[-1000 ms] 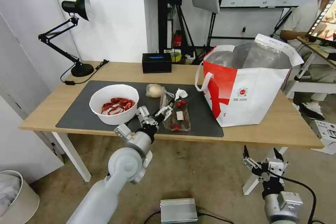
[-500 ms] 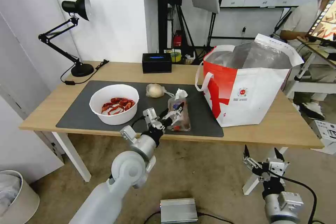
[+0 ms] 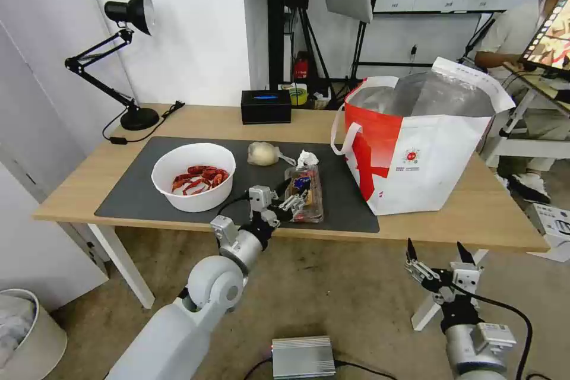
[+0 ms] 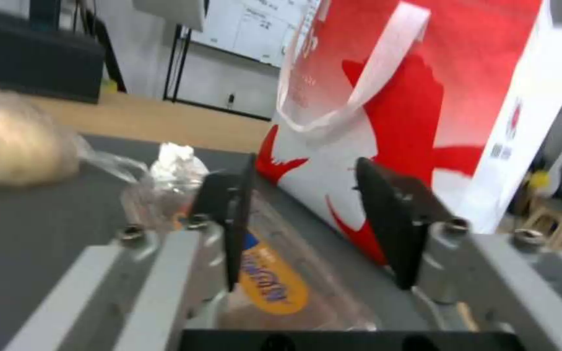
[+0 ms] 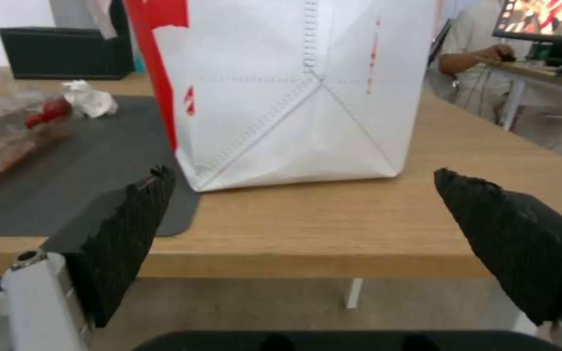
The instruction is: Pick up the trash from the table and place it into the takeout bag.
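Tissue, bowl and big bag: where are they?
Crumpled white tissue [image 3: 307,158]: head view, its middle.
White bowl [image 3: 178,157]: head view, near its rim.
Takeout bag [image 3: 439,154]: head view, white front panel.

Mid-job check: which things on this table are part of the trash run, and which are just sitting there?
Job:
- clear plastic hinged tray, left pincer open over it
- crumpled white tissue
- beige lump in clear wrap
- white bowl of red shells
- white-and-red takeout bag

Lying about:
- black desk lamp
- black box
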Controlling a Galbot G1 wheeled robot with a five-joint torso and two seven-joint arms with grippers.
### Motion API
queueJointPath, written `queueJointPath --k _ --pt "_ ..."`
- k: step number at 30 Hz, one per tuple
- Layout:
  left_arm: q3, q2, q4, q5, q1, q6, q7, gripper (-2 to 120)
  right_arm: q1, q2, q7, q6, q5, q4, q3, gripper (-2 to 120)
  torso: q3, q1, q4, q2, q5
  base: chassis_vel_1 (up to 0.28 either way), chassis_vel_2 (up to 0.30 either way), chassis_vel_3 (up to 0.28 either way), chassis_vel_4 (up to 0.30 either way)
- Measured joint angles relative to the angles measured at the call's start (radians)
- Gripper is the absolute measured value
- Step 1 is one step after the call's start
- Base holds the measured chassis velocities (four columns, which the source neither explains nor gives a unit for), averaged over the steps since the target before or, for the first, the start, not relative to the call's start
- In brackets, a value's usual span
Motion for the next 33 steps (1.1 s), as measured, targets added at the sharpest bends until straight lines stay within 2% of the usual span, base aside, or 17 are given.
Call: queueJointPath --k 1,2,5,6,8,11,21,26,29,30,33 --pt "-0.002 0.005 0.005 0.025 0.0 -0.003 0.013 33 0.005 -0.001 -0.002 -0.001 0.002 0.001 -0.004 100 0.0 0.0 0.0 0.0 0.0 0.0 0.0 0.0 0.0" --pt "-0.002 0.005 0.005 0.025 0.0 -0.003 0.013 33 0.005 -0.001 -0.002 -0.001 0.002 0.001 -0.004 100 0.0 0.0 0.0 0.0 0.0 0.0 0.0 0.0 0.0" --pt "0.001 0.014 0.021 0.086 -0.001 -0.017 0.037 17 0.022 -0.01 -0.002 -0.018 0.02 0.004 -0.011 100 0.0 0.0 0.0001 0.0 0.0 0.0 0.0 0.0 0.0" --pt "0.001 0.014 0.021 0.086 -0.001 -0.017 0.037 17 0.022 -0.01 -0.002 -0.018 0.02 0.004 -0.011 100 0.0 0.0 0.0001 0.0 0.0 0.0 0.0 0.0 0.0" --pt "0.014 0.017 0.034 0.106 -0.01 -0.024 0.05 7 0.029 -0.014 -0.001 -0.031 0.039 0.008 -0.012 100 0.0 0.0 0.0001 0.0 -0.0001 0.0 0.0 0.0 0.0" --pt "0.031 0.027 0.044 0.123 -0.019 -0.031 0.066 0 0.041 -0.018 0.0 -0.045 0.07 0.01 -0.016 100 0.0 0.0 -0.0001 0.0 0.0001 0.0 0.0 0.0 0.0" --pt "0.056 0.046 0.074 0.193 -0.035 -0.065 0.109 0 0.096 -0.045 0.005 -0.092 0.199 0.007 -0.047 100 0.0 0.0 0.0 0.0 0.0 0.0 0.0 0.0 0.0" --pt "0.073 0.058 0.097 0.208 -0.053 -0.078 0.128 0 0.167 -0.083 0.025 -0.135 0.323 -0.003 -0.073 100 0.0 0.0 0.0001 0.0 0.0001 0.0 0.0 0.0 0.0" --pt "0.11 0.062 0.123 0.209 -0.087 -0.084 0.143 0 0.245 -0.124 0.036 -0.167 0.462 -0.013 -0.077 100 0.0 0.0 -0.0004 0.0 0.0 0.0 0.0 0.0 0.0" --pt "0.11 0.062 0.123 0.209 -0.087 -0.084 0.143 0 0.245 -0.124 0.036 -0.167 0.462 -0.013 -0.077 100 0.0 0.0 -0.0004 0.0 0.0 0.0 0.0 0.0 0.0" --pt "0.112 0.062 0.126 0.217 -0.088 -0.087 0.148 0 0.321 -0.155 0.048 -0.195 0.547 -0.035 -0.108 100 0.0 0.0 0.0003 0.0 0.0001 0.0 0.0 0.0 0.0"
